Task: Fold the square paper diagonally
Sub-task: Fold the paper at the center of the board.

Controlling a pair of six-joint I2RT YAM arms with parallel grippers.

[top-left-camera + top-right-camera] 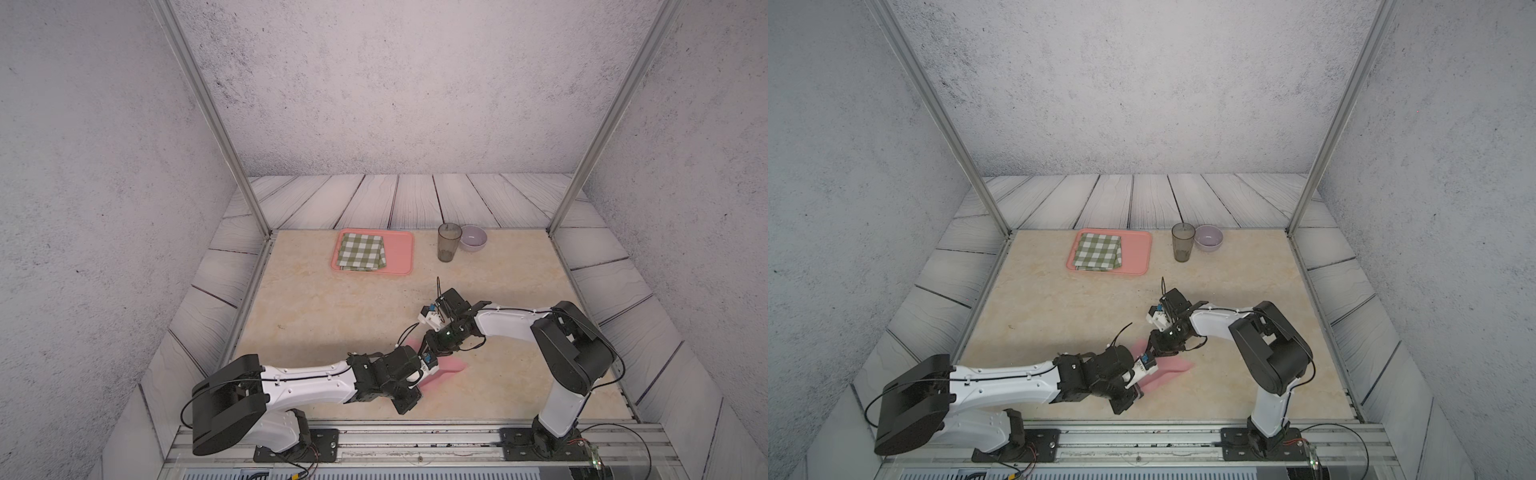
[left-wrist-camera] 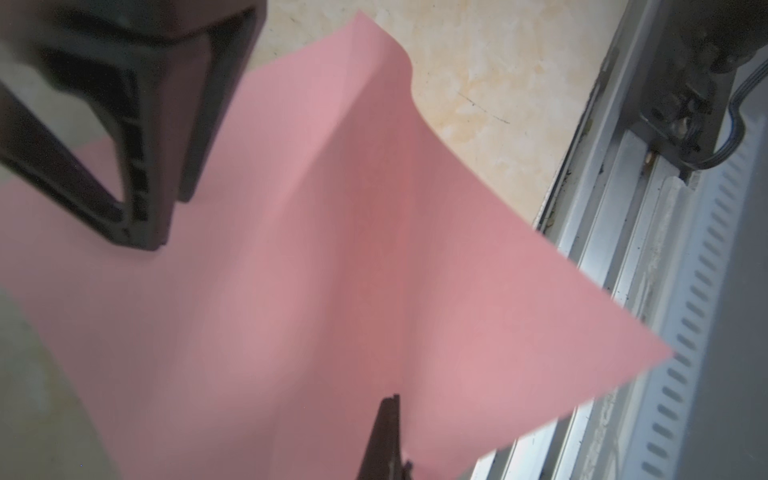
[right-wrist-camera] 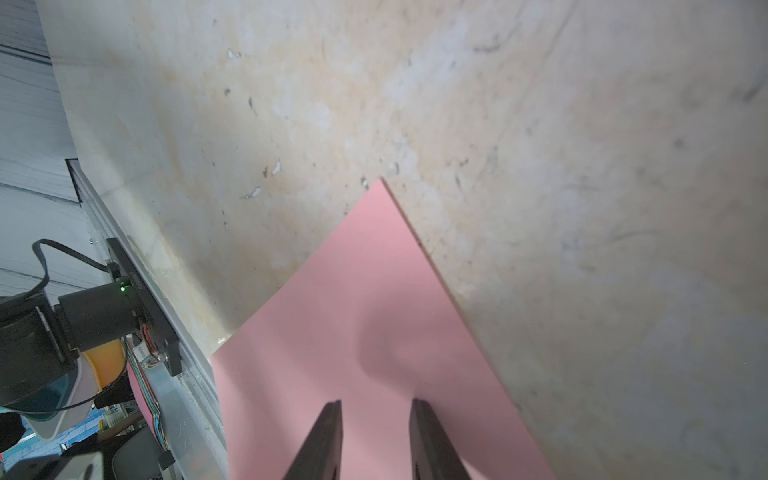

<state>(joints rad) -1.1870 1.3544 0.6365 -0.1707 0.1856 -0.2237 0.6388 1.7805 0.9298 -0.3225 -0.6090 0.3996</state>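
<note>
Left gripper (image 2: 392, 405) pinches 1 edge of the square paper (image 2: 332, 270), holding it up off the tabletop (image 3: 415, 104) near the front rail (image 2: 602, 291), likely to carry it across diagonally. Right gripper (image 3: 376, 405), jaws apart, sits over the flat part, probably to anchor it.

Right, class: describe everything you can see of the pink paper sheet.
The square paper is a thin, plain pink sheet, matte and unmarked. It is not flat: one part is lifted and bowed into a soft ridge, pinched in the shut left hand, while a pointed corner lies flat on the beige table. The open right hand stands over that flat part; whether it touches cannot be told. In both top views the arms hide most of it.
</note>
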